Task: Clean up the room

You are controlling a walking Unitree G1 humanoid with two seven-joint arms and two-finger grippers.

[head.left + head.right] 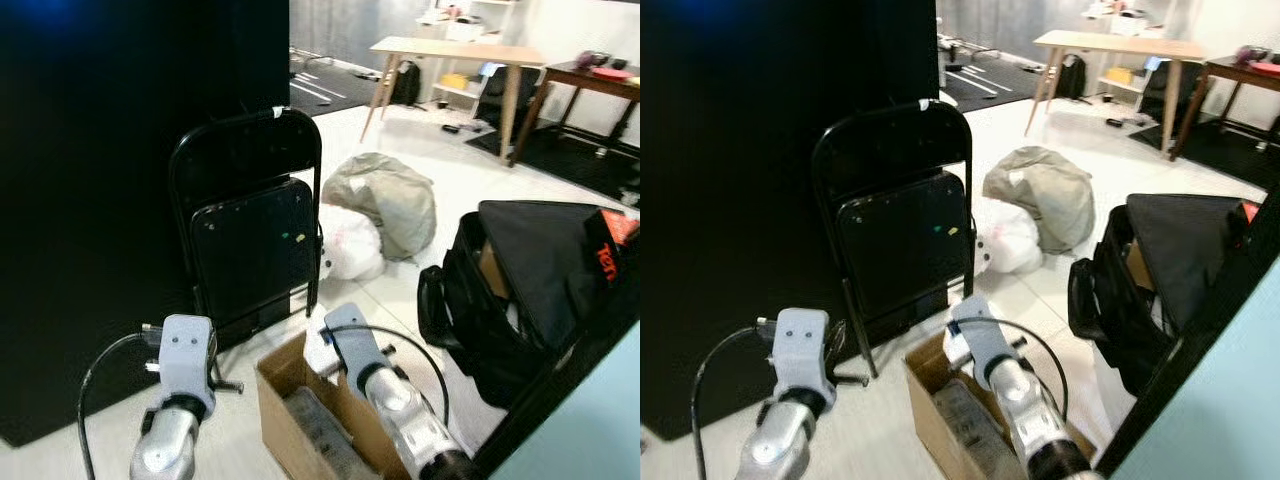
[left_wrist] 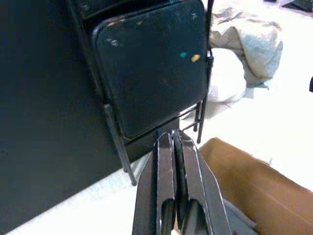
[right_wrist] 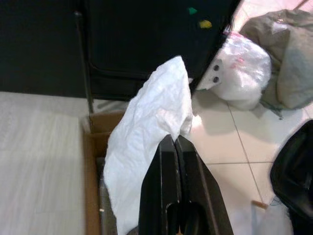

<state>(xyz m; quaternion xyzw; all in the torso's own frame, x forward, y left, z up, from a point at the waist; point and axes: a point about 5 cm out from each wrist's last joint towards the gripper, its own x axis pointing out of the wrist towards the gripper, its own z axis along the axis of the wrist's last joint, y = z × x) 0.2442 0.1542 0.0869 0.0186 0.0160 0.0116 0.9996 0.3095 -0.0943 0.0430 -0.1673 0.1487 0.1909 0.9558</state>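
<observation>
Right wrist view: right gripper [image 3: 175,139] fingers clenched on white paper [image 3: 146,147] above cardboard box [image 3: 93,147].

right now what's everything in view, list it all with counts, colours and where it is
folding chair: 1, black, folded, upright against the black wall
cardboard box: 1, brown, open, on the floor in front of the chair
white sheet: 1, white, crumpled, pinched in the right gripper above the box
white bag: 1, white, on the floor right of the chair
grey sack: 1, grey-green, behind the white bag
black bag: 1, black, open, on the floor at right
wooden table: 1, light wood, far back
dark table: 1, dark, far right
left gripper: 1, black, shut, empty, near the chair
right gripper: 1, black, shut on the sheet
</observation>
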